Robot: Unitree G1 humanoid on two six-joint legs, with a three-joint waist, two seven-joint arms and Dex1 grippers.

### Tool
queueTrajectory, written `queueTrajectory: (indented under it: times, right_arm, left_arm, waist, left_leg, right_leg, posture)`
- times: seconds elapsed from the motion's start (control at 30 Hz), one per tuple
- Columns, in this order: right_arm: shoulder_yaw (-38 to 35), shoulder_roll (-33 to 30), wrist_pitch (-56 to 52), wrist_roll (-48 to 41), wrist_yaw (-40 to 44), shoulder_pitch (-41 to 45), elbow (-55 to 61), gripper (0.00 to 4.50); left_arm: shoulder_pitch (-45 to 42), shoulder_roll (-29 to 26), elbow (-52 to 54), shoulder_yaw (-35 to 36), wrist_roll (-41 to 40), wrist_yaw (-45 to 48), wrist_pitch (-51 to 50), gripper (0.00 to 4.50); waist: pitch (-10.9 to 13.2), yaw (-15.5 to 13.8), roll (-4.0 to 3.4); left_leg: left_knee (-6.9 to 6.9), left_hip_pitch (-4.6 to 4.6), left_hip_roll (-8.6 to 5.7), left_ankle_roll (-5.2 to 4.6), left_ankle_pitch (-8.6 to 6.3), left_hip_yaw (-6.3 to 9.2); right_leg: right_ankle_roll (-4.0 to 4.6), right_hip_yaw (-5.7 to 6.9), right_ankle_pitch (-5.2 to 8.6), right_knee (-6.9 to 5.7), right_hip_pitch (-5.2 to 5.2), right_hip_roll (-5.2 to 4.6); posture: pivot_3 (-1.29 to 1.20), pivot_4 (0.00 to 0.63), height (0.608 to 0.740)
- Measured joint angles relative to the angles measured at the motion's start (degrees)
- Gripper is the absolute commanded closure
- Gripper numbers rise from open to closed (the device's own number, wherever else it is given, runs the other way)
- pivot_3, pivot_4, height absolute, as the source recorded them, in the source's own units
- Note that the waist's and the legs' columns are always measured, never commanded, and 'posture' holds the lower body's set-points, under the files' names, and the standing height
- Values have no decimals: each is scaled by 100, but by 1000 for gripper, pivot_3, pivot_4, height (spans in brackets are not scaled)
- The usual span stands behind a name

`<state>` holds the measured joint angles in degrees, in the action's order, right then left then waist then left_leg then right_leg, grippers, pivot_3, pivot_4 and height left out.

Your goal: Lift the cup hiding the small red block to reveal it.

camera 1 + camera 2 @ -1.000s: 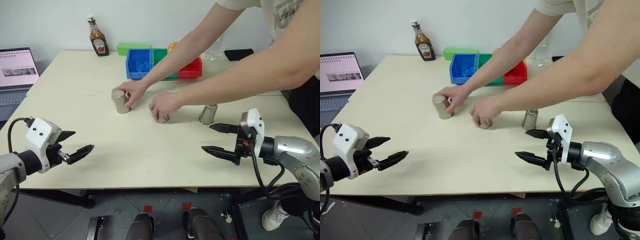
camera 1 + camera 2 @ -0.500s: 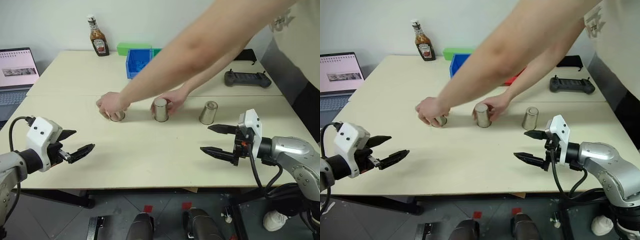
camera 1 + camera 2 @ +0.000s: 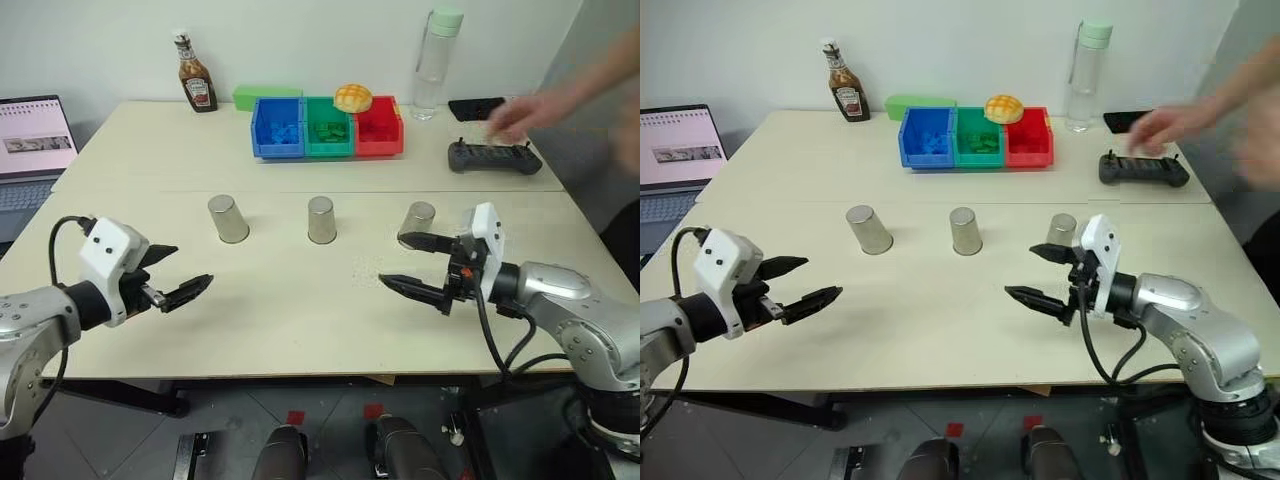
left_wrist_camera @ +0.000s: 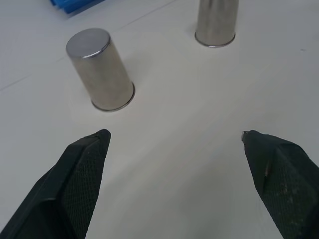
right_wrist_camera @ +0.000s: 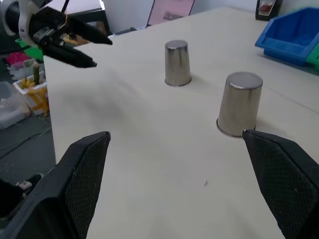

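Observation:
Three upturned steel cups stand in a row across the table: left cup (image 3: 228,219), middle cup (image 3: 321,220), right cup (image 3: 417,224). The small red block is hidden. My left gripper (image 3: 190,268) hovers open near the front left, short of the left cup (image 4: 101,69), with the middle cup (image 4: 216,22) beyond it. My right gripper (image 3: 392,260) is open just in front of the right cup, pointing toward the middle cup (image 5: 239,103) and the left cup (image 5: 177,63). Neither gripper touches a cup.
Blue, green and red bins (image 3: 328,127) with a bun (image 3: 352,97) sit at the back, beside a ketchup bottle (image 3: 197,75) and a water bottle (image 3: 434,55). A black controller (image 3: 494,157) lies back right under a person's hand (image 3: 525,115). A laptop (image 3: 35,140) is far left.
The person's arms have left the cups and pulled back to the far right, leaving the cups in a row. Both grippers have moved inward and a little up.

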<state>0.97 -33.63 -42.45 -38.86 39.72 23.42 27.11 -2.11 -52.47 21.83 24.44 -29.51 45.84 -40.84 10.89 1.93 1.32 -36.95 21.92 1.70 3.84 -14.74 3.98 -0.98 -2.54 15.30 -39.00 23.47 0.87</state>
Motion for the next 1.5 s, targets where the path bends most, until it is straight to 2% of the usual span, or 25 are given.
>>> queueTrajectory:
  times: [0.3, 0.37, 0.63, 0.87, 1.07, 1.4, 1.5]
  right_arm:
    - [740, 972, 80, 981, -797, 817, -834, 0]
    - [1046, 1232, 299, 1506, -1110, 1225, -1252, 0]
    - [1134, 2397, 731, 2302, -1894, 1975, -3170, 0]
    - [919, 2977, 1268, 2563, -1996, 2671, -4946, 0]
    - [741, 3271, 1571, 2640, -1880, 3002, -5910, 0]
    - [687, 3727, 2659, 3072, -1822, 3627, -7671, 0]
    - [580, 3788, 2875, 3099, -1804, 3834, -8031, 447]
  left_arm:
    - [-236, -18, -26, -278, -36, 110, -2, 32]
    - [-360, -34, -28, -401, -41, 143, 5, 32]
    - [-599, -64, -71, -549, -100, 327, -9, 32]
    - [-626, -66, -101, -552, -112, 362, -13, 32]
    - [-607, -66, -96, -548, -125, 348, -24, 32]
    - [-583, -80, -133, -542, -147, 346, -32, 32]
    - [-586, -91, -142, -542, -145, 344, -32, 0]
  waist:
    - [0, 9, -1]
    - [0, 13, -1]
    - [0, 13, 0]
    - [1, 42, -2]
    - [1, 64, -2]
    - [2, 129, -3]
    - [2, 129, -3]
  left_leg:
    - [1, 3, 0, 0, 0, -1]
    - [2, 3, 0, 0, 0, -1]
    - [4, 13, -1, 0, 0, -3]
    - [7, 16, 0, 0, 0, -3]
    - [7, 18, 0, 0, 0, -3]
    - [7, 18, 0, 0, 0, -2]
    - [8, 18, 0, 0, 0, -1]
  right_leg:
    - [1, -1, 0, -2, 6, 1]
    - [1, -1, 0, -1, 6, 2]
    - [20, -2, -11, -1, 17, 1]
    - [24, -1, -13, -3, 22, 1]
    - [28, -2, -16, -3, 23, 1]
    - [29, -2, -16, -6, 25, 1]
    - [29, -1, -16, -5, 25, 1]
  posture:
    - [0, 150, 740]
    - [0, 150, 740]
    - [0, 150, 740]
    - [0, 150, 740]
    - [0, 150, 740]
    - [0, 150, 740]
    - [0, 150, 740]
